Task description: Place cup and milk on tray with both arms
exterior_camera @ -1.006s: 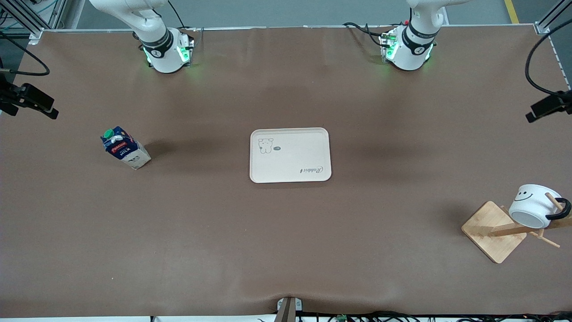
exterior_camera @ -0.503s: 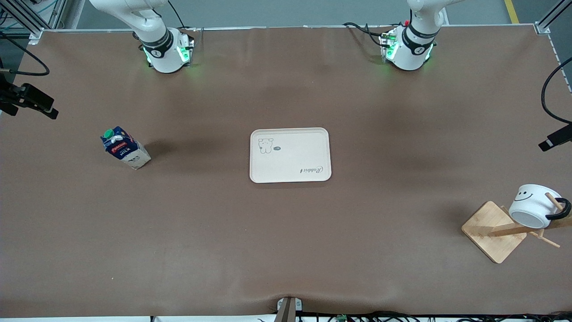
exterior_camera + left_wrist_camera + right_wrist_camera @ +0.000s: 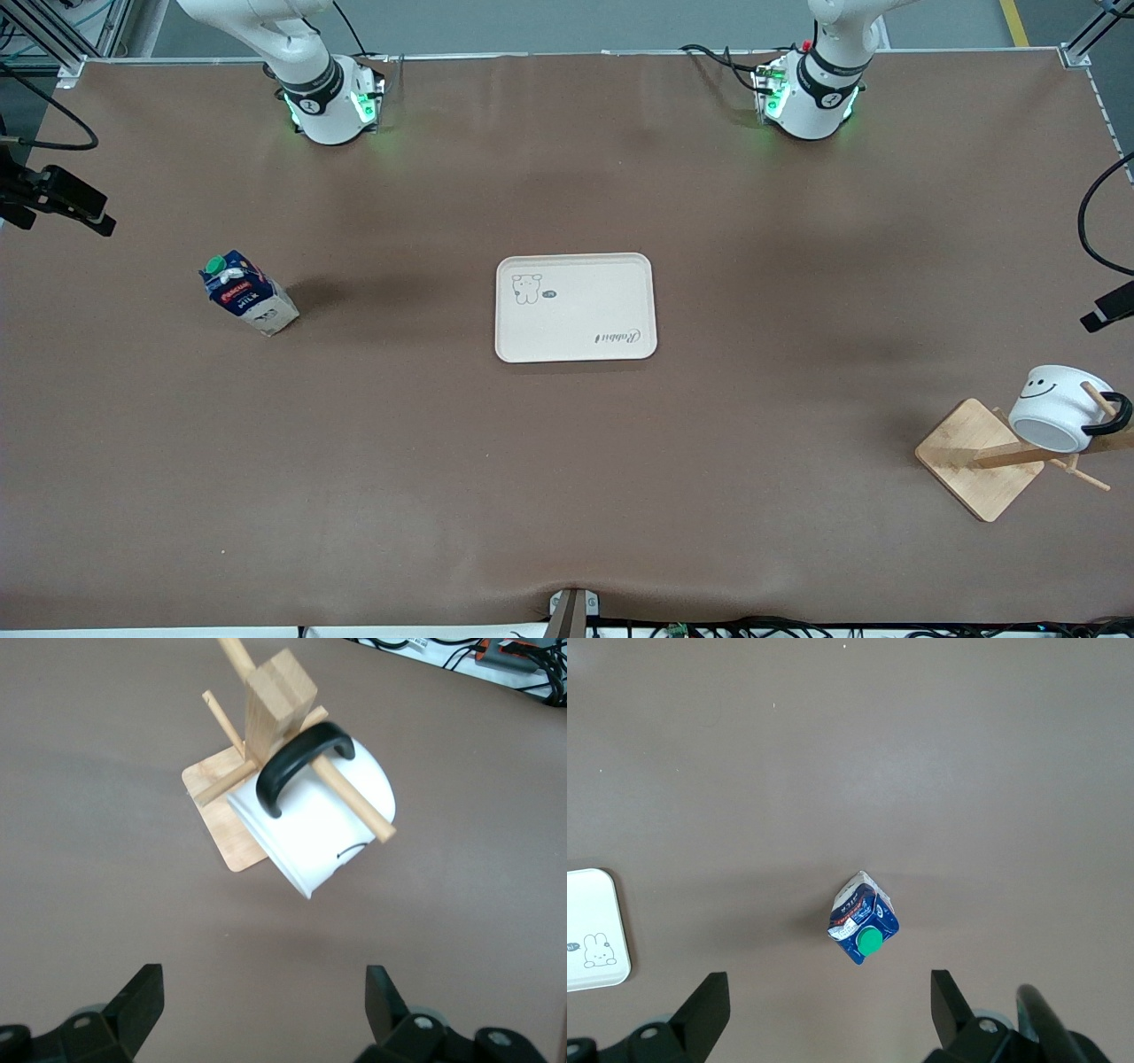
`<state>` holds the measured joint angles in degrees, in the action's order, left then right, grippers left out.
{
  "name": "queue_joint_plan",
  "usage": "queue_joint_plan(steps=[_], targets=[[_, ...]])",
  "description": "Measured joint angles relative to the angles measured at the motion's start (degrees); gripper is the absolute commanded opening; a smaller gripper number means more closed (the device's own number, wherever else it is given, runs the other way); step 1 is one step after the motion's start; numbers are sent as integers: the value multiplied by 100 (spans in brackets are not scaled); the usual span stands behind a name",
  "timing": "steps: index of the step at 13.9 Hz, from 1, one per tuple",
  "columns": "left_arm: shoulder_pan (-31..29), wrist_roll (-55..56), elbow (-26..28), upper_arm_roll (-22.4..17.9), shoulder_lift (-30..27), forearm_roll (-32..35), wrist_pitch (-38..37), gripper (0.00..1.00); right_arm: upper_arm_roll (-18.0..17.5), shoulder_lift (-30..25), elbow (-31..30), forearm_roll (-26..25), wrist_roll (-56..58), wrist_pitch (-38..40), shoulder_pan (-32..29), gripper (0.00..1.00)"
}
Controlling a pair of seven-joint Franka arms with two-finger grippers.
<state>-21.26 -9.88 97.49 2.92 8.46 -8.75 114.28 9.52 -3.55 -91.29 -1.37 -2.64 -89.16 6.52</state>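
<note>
Milk carton [image 3: 247,291], label reading "MILK", upright toward right arm's end. Tray [image 3: 576,307], script "Rabbit", mid-table. Smiley cup [image 3: 1060,407] hangs on wooden rack [image 3: 980,458]. Left gripper [image 3: 264,1014] above cup, right gripper [image 3: 829,1014] above carton; both spread, empty.

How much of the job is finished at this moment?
Nothing is placed: the tray is bare. The cup hangs on the wooden rack; the left tool is open above it. The milk stands on the table under the open right tool. Both pickups remain.
</note>
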Motion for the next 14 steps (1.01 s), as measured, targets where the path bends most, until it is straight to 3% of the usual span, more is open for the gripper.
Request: queue_joint_plan(steps=[9,14], targets=[[-17,-318,-93,35,71,-263,-15,100,0,0,0,0,0,0,0,100],[-260,-475,462,32,94,-908,991,100,0,0,0,0,0,0,0,100]])
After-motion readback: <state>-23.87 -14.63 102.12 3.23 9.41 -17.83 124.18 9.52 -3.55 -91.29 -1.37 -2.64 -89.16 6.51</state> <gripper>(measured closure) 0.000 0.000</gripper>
